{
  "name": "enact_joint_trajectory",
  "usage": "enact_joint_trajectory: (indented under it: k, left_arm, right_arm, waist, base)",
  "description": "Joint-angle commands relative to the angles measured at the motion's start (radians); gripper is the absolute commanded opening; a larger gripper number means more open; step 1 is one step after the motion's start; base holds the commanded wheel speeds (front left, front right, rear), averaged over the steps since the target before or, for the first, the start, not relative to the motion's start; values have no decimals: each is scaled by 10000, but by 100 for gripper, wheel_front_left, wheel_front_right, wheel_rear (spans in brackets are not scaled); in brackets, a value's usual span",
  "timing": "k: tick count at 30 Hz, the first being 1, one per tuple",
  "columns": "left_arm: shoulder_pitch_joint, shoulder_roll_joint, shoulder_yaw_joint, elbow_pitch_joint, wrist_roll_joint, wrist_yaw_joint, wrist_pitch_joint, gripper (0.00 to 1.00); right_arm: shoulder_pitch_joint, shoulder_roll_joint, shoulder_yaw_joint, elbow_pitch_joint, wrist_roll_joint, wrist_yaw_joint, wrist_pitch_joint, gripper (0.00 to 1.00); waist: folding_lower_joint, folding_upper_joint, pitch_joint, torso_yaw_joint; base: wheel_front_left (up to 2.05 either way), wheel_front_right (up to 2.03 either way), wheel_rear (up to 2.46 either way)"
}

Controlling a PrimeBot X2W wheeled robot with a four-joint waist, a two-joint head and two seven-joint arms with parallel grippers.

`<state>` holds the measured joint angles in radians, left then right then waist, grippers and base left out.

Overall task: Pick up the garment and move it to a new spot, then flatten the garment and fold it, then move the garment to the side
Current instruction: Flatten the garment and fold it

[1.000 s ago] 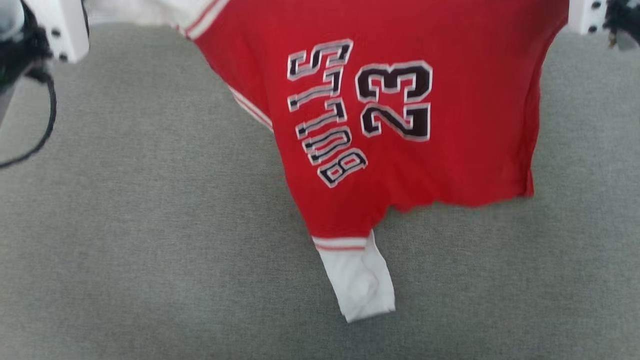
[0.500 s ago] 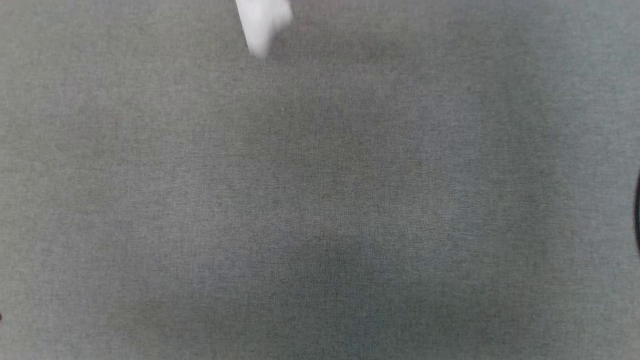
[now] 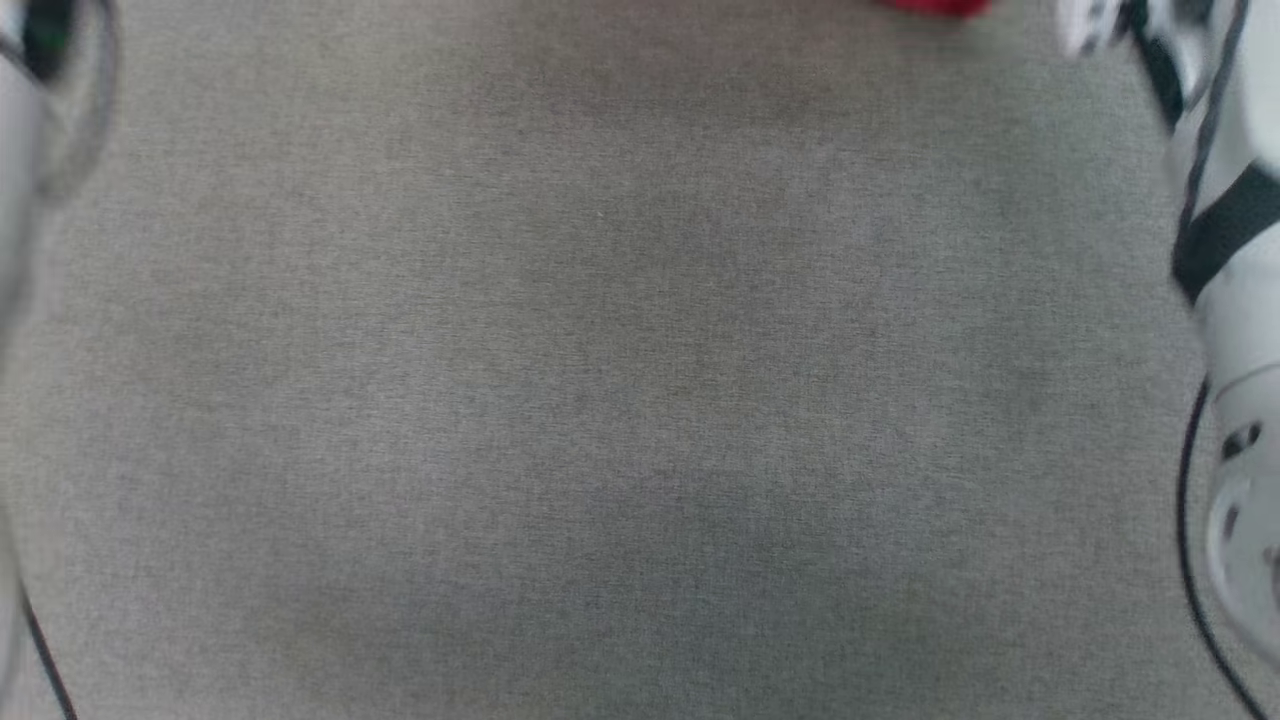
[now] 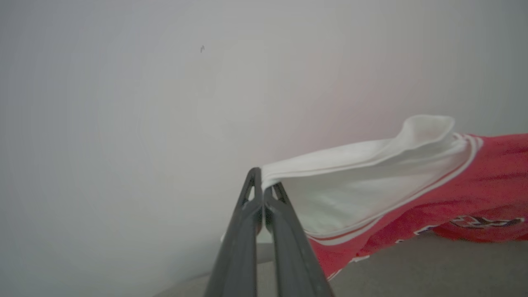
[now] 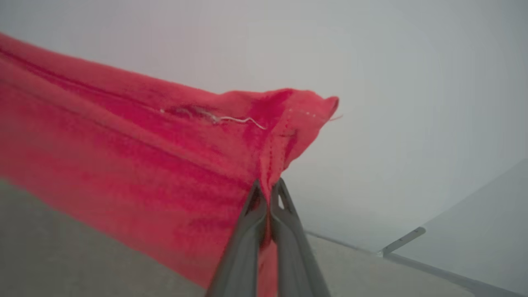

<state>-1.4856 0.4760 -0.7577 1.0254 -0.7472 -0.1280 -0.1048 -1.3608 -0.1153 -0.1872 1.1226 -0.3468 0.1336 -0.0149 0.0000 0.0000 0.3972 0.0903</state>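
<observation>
Red garment (image 5: 123,156) cut off; left gripper (image 4: 262,189), right gripper (image 5: 269,187) clamp edges.

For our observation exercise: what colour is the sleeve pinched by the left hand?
The sleeve is white, edged in red-white stripes; clearest in the left wrist view.

Beside the dark grey left gripper (image 4: 264,185), the garment (image 4: 412,194) is shown red, white-sleeved, with red-white striped trim; the surface (image 3: 640,400) is grey.

Open grey cloth surface (image 3: 620,400) across the middle, pale right forearm (image 3: 1240,330) along right edge, garment (image 3: 935,6) at far edge
</observation>
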Motion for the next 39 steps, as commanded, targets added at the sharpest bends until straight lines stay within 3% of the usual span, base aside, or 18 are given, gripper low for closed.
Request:
enact_joint_trajectory:
  k: [1,3,8,15,21,22,26,29,32,36,39]
  left_arm:
    - [683,6,-124,24,-563,-4,693,0]
    - [1568,160,-569,-474,-1266,-3,1877,0]
    - [3189,691,-1289,-1535,-2332,-5,3535,0]
    - [5320,1566,-1700,-3371,-3541,57,4977,0]
    - [7203,2464,-1863,-5548,-4141,1069,5557,0]
    - [7203,2464,-1863,-5548,-4141,1069,5557,0]
    - [8500,3087,-1917,-7213,-4494,2019,5725,0]
    - [9331,3606,-1916,-8362,-4754,2741,5692,0]
    - [10084,4020,-1950,-9412,-4924,3359,5672,0]
    - [10828,4495,-1978,-10496,-5108,4002,5544,0]
    - [11243,4755,-2011,-11081,-5164,4294,5435,0]
  right_arm:
    - [333,4,-17,293,246,-52,99,0]
    - [775,7,85,857,600,-52,317,0]
    - [1500,98,496,1410,1284,-51,756,0]
    - [2640,232,1729,1639,2445,-37,906,0]
    - [3763,129,2953,1594,3727,-32,1065,0]
    - [3763,129,2953,1594,3727,-32,1065,0]
    - [4629,-144,3884,1143,4654,-32,1178,0]
    - [5499,-434,4615,373,5551,-32,1595,0]
    - [6529,-1123,5488,-970,6438,-34,2221,0]
    - [8110,-2371,6339,-3710,7758,-32,3316,0]
    - [9321,-3337,6270,-5907,8556,-34,4184,0]
  waist:
    - [0,0,-113,40]
    - [0,0,-279,87]
    - [0,0,-620,104]
    - [0,0,-1122,90]
    - [0,0,-1509,103]
    - [0,0,-1509,103]
    - [0,0,-1797,82]
    - [0,0,-1991,70]
    - [0,0,-2118,39]
    - [0,0,-2247,1]
    - [0,0,-2304,-32]
  base:
    - [0,0,0]
    - [0,0,0]
    - [0,0,0]
    - [0,0,0]
    - [0,0,0]
    - [0,0,0]
    - [0,0,0]
    - [0,0,0]
    - [0,0,0]
    - [0,0,0]
    - [0,0,0]
